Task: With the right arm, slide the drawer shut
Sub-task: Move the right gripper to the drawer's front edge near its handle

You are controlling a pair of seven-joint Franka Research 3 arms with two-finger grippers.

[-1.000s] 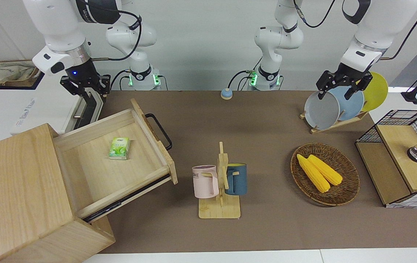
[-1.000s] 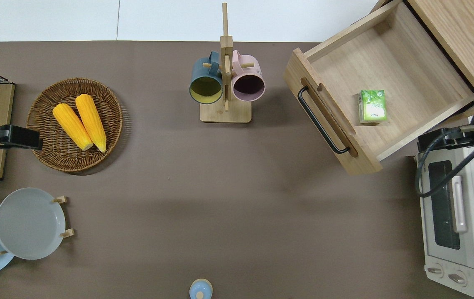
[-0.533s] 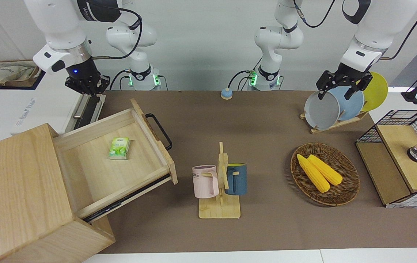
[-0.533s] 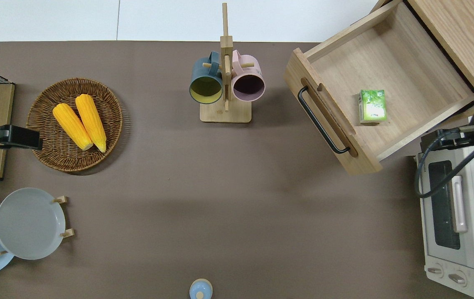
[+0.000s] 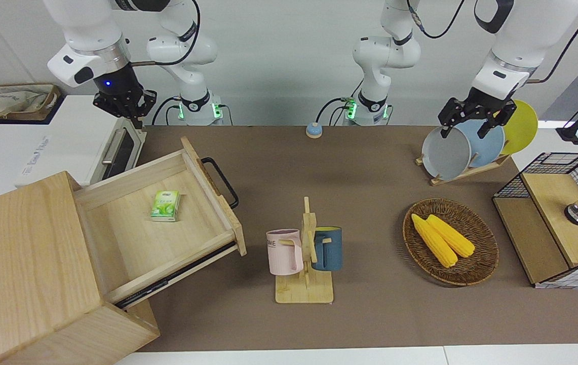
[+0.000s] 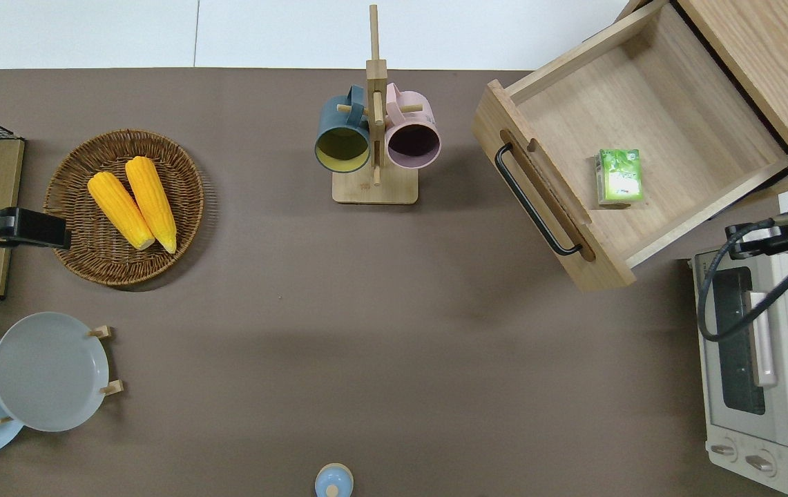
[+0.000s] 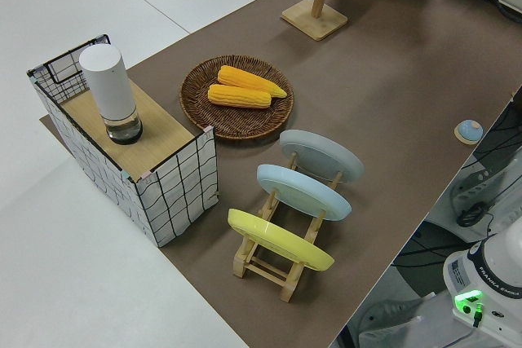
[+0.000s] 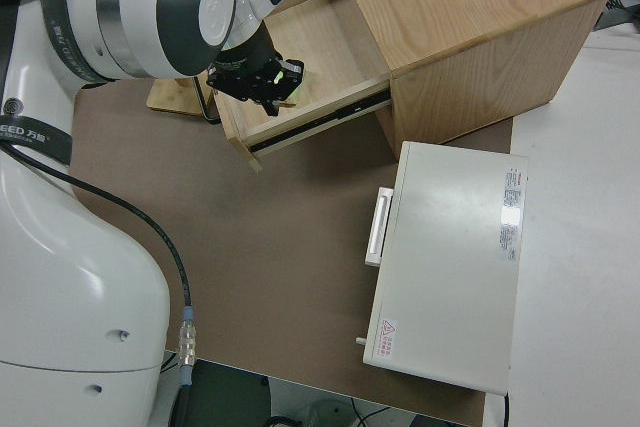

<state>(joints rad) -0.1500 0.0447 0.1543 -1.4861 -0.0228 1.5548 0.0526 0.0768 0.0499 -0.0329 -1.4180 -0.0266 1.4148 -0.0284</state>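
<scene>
The drawer [image 5: 167,223], fully pulled out of the cabinet [image 5: 20,274] and holding a small green pack [image 5: 165,205], looked rigid and free-sliding, best pushed at its front panel beside the handle [image 5: 221,181]; right gripper [image 5: 122,106] over the oven [image 6: 756,373], jaws closed; left arm parked.

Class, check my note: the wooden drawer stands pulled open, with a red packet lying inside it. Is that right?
Not quite. The drawer does stand pulled open, but the packet lying inside it is green, not red. The overhead view shows this plainly.
</scene>
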